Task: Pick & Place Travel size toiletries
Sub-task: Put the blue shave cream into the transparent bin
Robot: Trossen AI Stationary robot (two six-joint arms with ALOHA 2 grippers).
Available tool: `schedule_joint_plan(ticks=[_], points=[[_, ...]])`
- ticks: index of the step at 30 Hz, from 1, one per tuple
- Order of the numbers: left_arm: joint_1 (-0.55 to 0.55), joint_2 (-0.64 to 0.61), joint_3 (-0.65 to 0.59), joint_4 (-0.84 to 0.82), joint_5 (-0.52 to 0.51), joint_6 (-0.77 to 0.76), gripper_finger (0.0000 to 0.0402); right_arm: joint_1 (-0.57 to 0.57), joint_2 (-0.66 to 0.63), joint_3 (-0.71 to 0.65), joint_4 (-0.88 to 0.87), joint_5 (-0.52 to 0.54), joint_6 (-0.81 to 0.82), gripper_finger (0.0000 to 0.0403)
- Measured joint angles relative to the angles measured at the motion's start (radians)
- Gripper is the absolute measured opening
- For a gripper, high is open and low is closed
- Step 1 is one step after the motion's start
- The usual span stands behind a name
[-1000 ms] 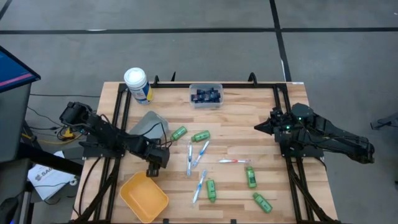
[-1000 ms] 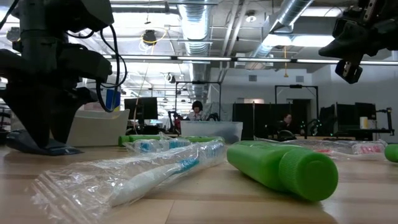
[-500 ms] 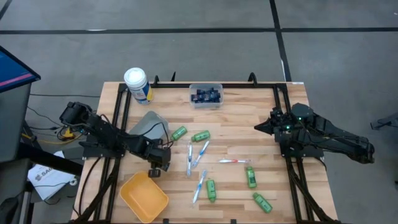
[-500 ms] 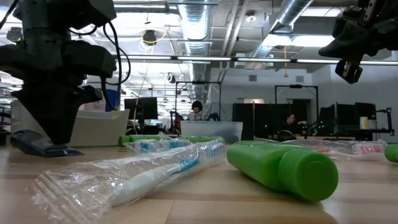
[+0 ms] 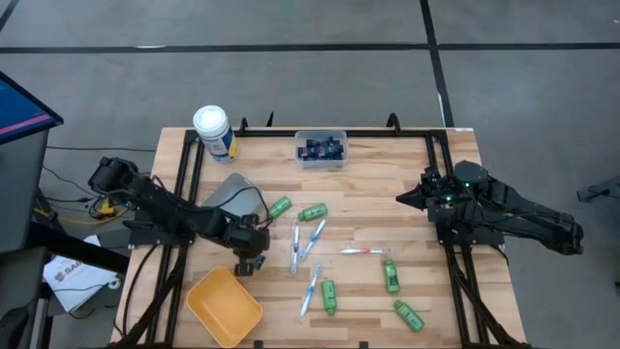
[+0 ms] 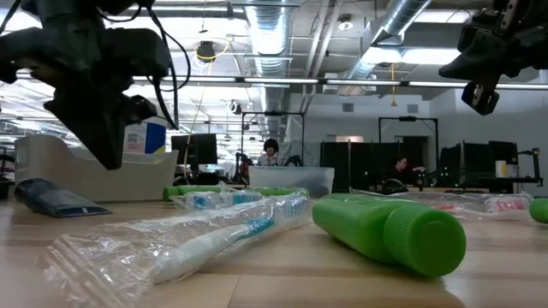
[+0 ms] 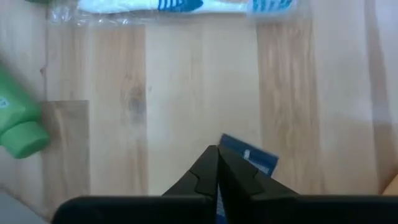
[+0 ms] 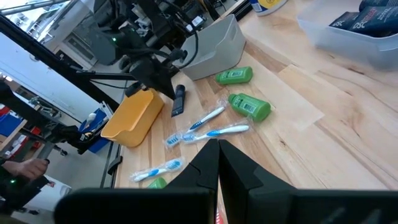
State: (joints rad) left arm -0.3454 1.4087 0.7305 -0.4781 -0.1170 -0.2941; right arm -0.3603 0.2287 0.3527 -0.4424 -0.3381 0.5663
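White canister [image 5: 213, 131] at the table's back edge — grey bin [image 5: 231, 197], yellow bin [image 5: 224, 306] nearby.

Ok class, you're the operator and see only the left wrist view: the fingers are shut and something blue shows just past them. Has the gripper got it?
Observer: No. In the low view the dark navy tube lies flat on the table, and the left gripper is raised clear of it, shut on nothing.
Operator: Where should it go?
Observer: The high view shows a clear bin holding dark tubes, at the table's edge toward the picture's top.
Operator: And the other arm?
Observer: The right gripper waits shut at the table's right side.
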Motion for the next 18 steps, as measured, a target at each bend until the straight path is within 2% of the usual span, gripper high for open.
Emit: schedule_joint_plan(ticks=[3, 7, 18], points=[[0.0, -0.014, -0.01, -0.004, 0.043, 0.007, 0.0016, 0.0, 0.0, 0.0, -0.004, 0.0, 0.0, 0.0001], [-0.003, -0.015, -0.016, -0.003, 0.154, 0.009, 0.0064, 0.0, 0.0, 0.0, -0.023, 0.0, 0.0, 0.0001], [-0.006, 0.0, -0.032, 0.005, 0.162, 0.079, 0.0268, 0.0, 0.0, 0.0, -0.04, 0.0, -0.012, 0.0001]])
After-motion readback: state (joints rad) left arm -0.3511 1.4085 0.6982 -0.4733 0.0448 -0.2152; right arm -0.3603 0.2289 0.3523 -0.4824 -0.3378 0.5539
